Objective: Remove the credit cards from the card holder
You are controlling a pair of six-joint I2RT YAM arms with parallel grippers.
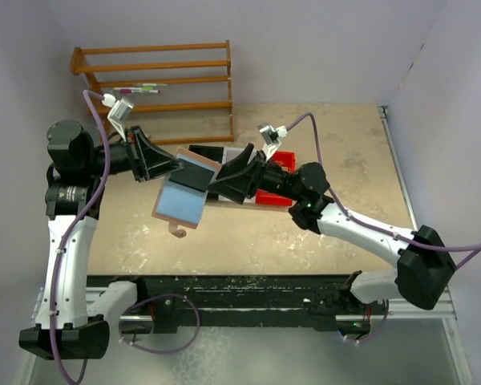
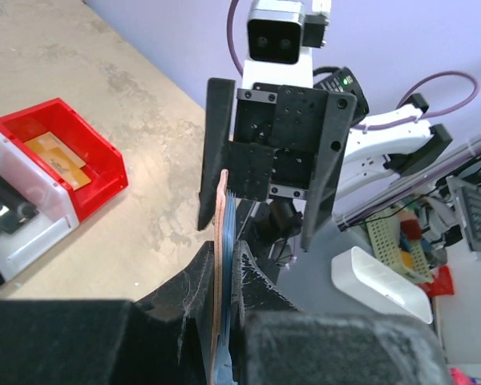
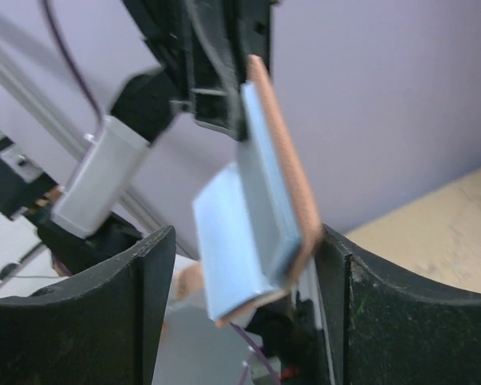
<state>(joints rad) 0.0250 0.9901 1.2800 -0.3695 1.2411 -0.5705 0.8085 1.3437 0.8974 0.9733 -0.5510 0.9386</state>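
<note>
The card holder (image 1: 183, 195) hangs open above the table, pinkish-brown outside with light blue lining, its strap tab dangling low. My left gripper (image 1: 179, 165) is shut on its upper edge; in the left wrist view the card holder's edge (image 2: 221, 204) runs between the closed jaws of that gripper (image 2: 224, 245). My right gripper (image 1: 221, 181) faces it from the right and stands open. In the right wrist view the card holder (image 3: 252, 216) sits between the spread fingers of the right gripper (image 3: 248, 309), close to the right one. A golden-yellow credit card (image 2: 60, 159) lies in the red bin (image 2: 104, 164).
Black (image 1: 207, 151), white (image 1: 237, 153) and red (image 1: 283, 160) bins stand in a row behind the grippers, partly covered by the right arm. A wooden rack (image 1: 156, 80) with pens on it stands at the back left. The table's right edge runs along a rail (image 1: 399, 176).
</note>
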